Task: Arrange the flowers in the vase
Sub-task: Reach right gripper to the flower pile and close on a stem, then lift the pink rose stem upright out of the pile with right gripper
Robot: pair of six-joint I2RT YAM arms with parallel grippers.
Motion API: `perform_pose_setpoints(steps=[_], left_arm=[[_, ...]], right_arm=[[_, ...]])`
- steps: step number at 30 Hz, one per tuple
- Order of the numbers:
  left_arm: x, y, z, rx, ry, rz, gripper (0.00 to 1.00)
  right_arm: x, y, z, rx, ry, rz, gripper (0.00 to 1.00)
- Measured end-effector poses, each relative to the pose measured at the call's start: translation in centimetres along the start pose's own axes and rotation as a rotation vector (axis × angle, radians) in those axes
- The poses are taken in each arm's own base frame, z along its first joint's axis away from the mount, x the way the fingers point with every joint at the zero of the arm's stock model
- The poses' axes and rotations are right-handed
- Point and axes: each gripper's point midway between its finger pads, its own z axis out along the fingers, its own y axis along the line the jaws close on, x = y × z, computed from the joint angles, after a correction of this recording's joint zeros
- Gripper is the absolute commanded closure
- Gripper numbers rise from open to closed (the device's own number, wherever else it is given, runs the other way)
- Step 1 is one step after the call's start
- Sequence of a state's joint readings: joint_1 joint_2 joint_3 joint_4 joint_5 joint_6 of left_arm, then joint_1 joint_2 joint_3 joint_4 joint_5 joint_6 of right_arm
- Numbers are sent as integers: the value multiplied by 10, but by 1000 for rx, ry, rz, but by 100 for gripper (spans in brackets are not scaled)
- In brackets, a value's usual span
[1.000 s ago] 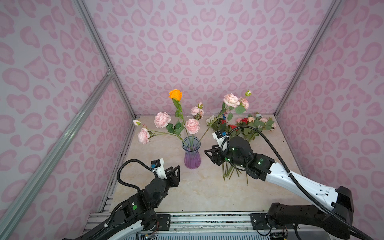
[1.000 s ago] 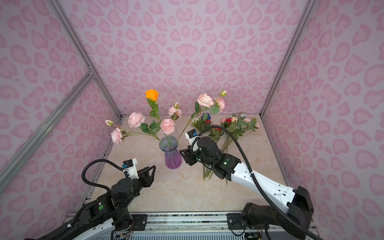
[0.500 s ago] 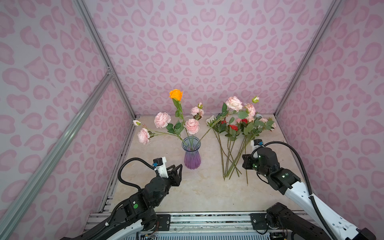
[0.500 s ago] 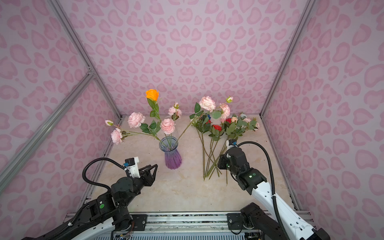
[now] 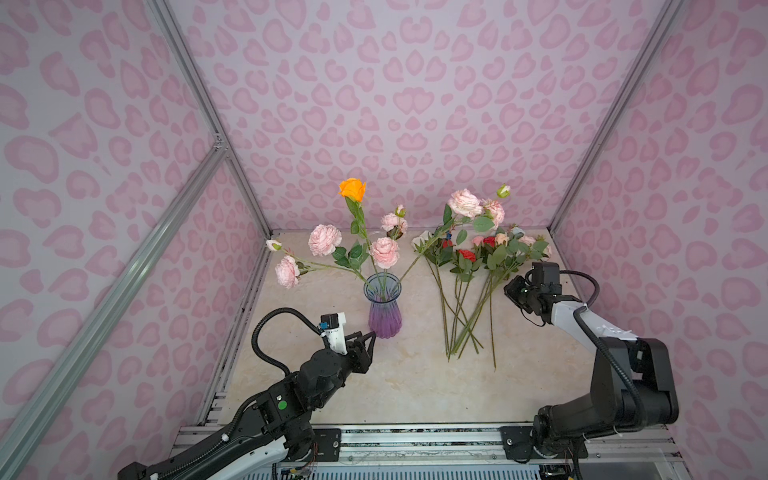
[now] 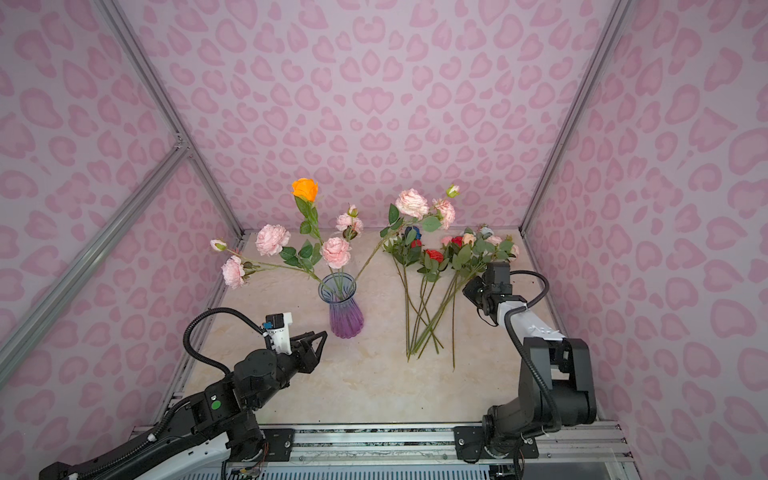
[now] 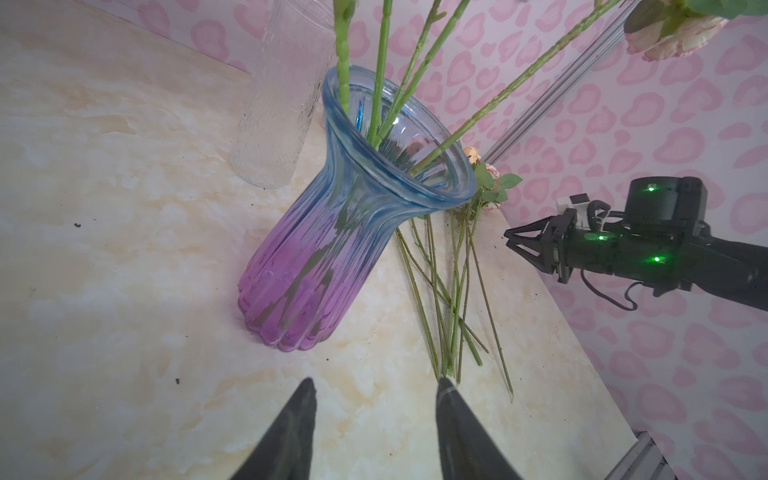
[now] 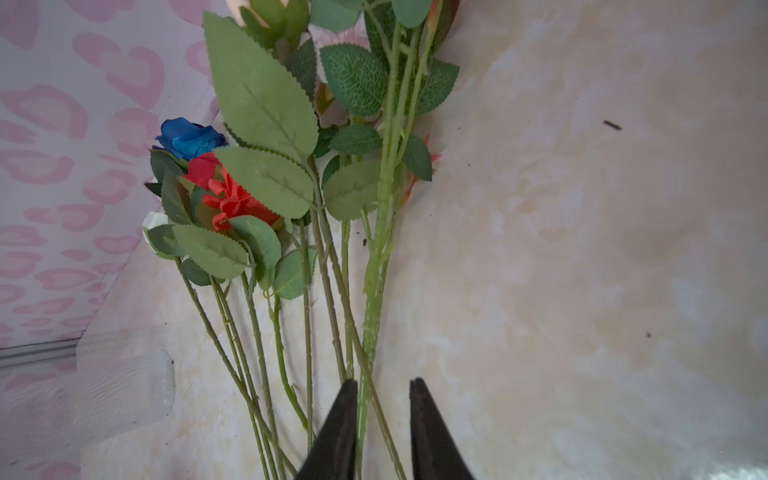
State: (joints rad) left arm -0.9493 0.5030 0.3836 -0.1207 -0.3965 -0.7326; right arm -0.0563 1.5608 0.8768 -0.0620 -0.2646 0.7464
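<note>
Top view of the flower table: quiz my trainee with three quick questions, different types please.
1. True or false: the orange rose stands in the purple glass vase.
2. Which gripper is nearer the loose flowers lying on the table?
3. The left gripper is: A shut on a stem; B open and empty; C inside the vase.
Key: 1 true; 2 the right gripper; 3 B.

place: robot test cell, lab-type | walls (image 5: pixel 395 104): pink heart-print panels on three sides | frame: bare aluminium struts (image 5: pixel 203 104) | worktop (image 5: pixel 407 386): marble-look sheet | base: slotted metal rail (image 5: pixel 415 440) carrying left arm (image 5: pixel 299 395) and right arm (image 5: pixel 582 318)
</note>
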Motion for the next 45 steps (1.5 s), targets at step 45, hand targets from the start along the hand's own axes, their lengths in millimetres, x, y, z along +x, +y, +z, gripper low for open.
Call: perform_pose_setpoints(steps=[45], left_arm=[[-12,-3,-4,6,-40,22,52]], right_arm=[[-30,89,-95,54,-296,-381,100]])
